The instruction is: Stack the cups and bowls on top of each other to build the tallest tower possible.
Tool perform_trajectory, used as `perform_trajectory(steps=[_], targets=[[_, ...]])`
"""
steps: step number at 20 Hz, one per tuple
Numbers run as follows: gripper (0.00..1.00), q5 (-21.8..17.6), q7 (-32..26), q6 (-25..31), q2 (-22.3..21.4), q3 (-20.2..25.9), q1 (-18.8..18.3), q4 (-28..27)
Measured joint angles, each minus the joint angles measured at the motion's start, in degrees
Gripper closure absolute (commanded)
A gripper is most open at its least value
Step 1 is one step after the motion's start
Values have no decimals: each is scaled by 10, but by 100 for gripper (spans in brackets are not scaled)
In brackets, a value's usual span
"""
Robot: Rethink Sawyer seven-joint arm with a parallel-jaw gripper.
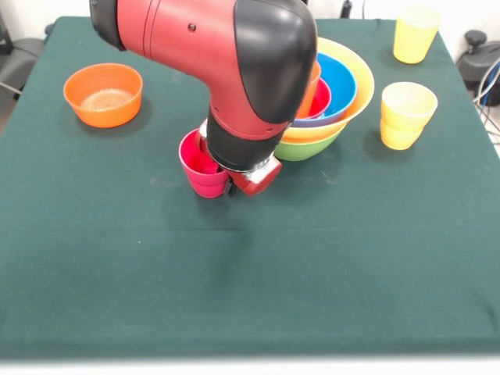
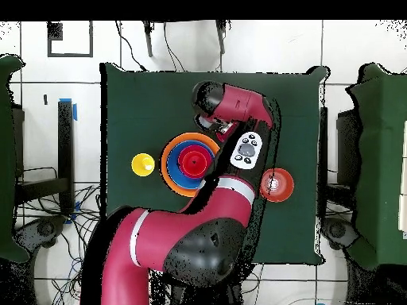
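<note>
A dark green cloth covers the desk (image 1: pixel 250 281). White tiled floor (image 2: pixel 48 87) surrounds it, with black cables (image 2: pixel 75 214) trailing alongside and other green-topped tables (image 2: pixel 381 159) flanking both sides.

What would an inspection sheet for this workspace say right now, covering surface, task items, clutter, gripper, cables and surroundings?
Surface: dark green cloth on the table.
Tower: nested bowls with green at the base, a wide yellow rim, blue and magenta-pink inside, and an orange cup partly hidden by the arm.
Loose items: orange bowl; two yellow cups; magenta-pink cup upright beside the tower.
Clutter: nothing seen.
Gripper: low at the magenta-pink cup; fingers' state unclear.
Cables: bundles on the floor beside the table.
Surroundings: tiled floor, green-covered furniture at the sides.
</note>
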Motion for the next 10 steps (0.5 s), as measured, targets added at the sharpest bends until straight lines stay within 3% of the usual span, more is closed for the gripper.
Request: perform_trajectory(steps=[10], targets=[[100,-1,0,16,-62,0,0,18]])
